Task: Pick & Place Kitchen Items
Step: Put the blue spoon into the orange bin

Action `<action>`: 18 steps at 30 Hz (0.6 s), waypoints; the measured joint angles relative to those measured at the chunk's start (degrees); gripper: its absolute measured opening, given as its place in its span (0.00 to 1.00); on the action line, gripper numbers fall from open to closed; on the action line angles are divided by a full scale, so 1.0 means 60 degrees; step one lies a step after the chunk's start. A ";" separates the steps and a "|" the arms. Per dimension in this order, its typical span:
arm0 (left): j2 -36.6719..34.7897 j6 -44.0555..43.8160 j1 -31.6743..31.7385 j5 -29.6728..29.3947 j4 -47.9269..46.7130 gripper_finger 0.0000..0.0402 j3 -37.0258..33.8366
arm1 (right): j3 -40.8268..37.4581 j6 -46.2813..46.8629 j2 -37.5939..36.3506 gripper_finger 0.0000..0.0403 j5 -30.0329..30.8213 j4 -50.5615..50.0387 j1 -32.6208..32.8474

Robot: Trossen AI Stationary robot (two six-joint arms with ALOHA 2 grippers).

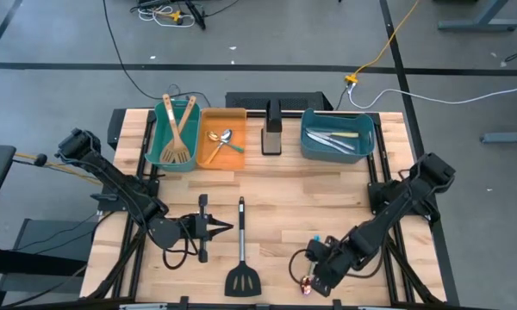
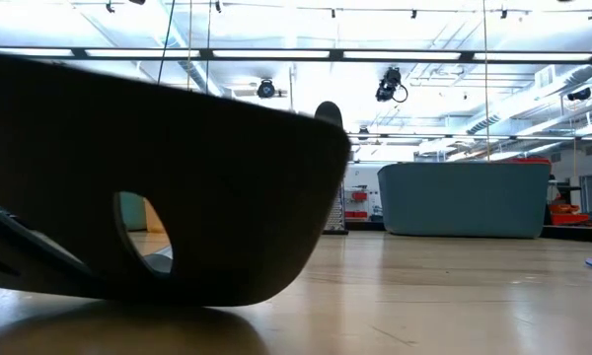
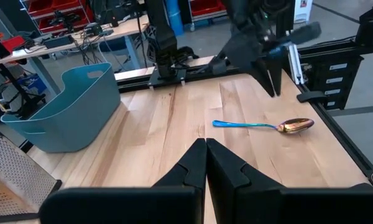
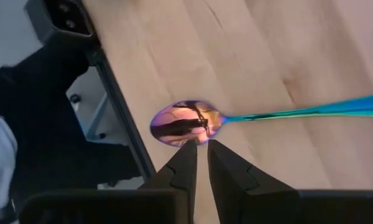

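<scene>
A rainbow-tinted spoon (image 3: 264, 126) with a blue handle (image 4: 311, 109) lies flat on the wooden table near its front edge, right of the middle. My right gripper (image 4: 201, 148) hangs just above the spoon's bowl (image 4: 183, 122), pointing steeply down. Its fingers stand a narrow gap apart with nothing between them, clear of the spoon in the left wrist view (image 3: 275, 81). A black slotted turner (image 1: 241, 250) lies flat at the front middle. My left gripper (image 1: 231, 227) waits shut beside the turner's steel handle, to its left, and touches nothing.
Along the far edge stand a teal bin (image 1: 158, 142) with wooden spatulas, an orange bin (image 1: 208, 120) with spoons, an upright black-and-steel thing (image 1: 272, 129) and a blue bin (image 1: 314, 146) with knives. The table's front edge and black frame rail (image 4: 121, 118) run close to the spoon.
</scene>
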 joint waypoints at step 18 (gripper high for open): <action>0.0000 0.0011 0.0049 0.0000 -0.0089 0.03 0.0000 | -0.0004 -0.8104 0.0666 0.12 0.0533 0.1243 0.0405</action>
